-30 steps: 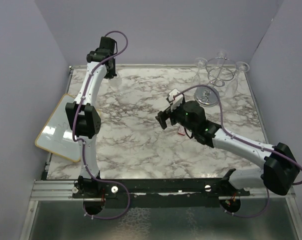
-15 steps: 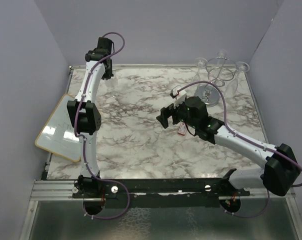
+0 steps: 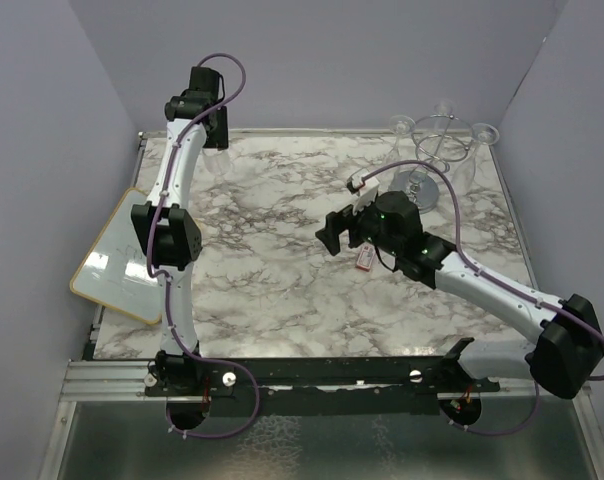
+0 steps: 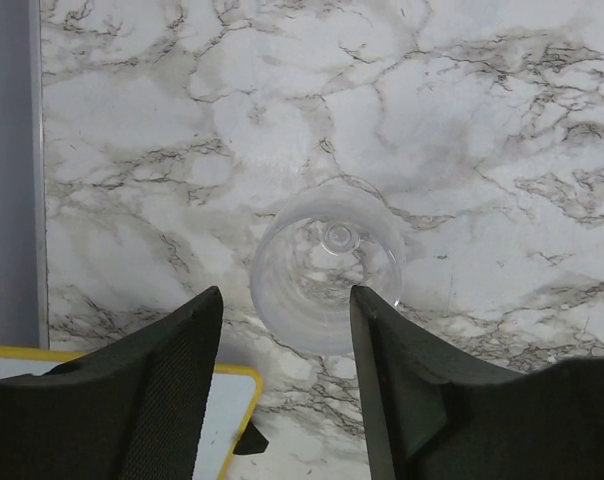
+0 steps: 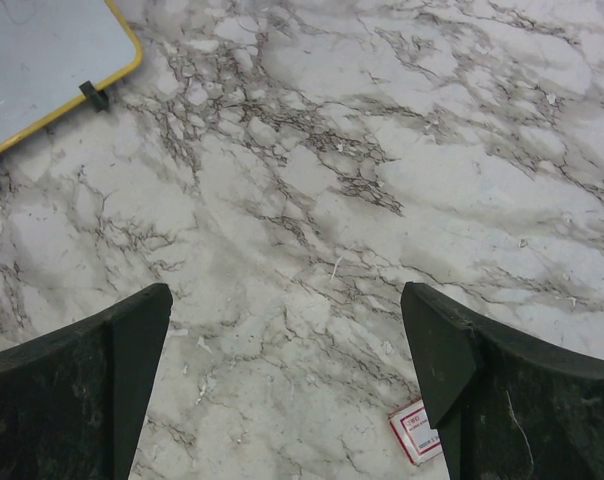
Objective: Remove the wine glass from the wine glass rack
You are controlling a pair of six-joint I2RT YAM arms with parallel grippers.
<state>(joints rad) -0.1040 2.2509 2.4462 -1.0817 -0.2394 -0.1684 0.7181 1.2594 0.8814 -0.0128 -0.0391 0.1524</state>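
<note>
And there it went: the left gripper (image 4: 285, 300) let go! A second ago its jaws were pinched shut. Now they stood apart with nothing between them, and the arm had lifted.

Straight below that gripper, just ahead of its fingertips, the wine glass (image 4: 327, 265) stood on the marble table (image 4: 502, 120). It looked upright, with the stem showing through the bowl. From that steep angle, though, I could not swear the fingers were fully clear of the rim.

The wine glass rack (image 3: 437, 150) was well apart from the left gripper, off beyond the right gripper (image 5: 292, 380), with other glasses (image 3: 400, 128) on it. The right gripper had drifted only a touch. Its jaws were spread wide and empty over the marble, with the whiteboard (image 5: 42, 60) ahead to its left.

By my reckoning the job was as good as done: glass off the rack, set down and released.
</note>
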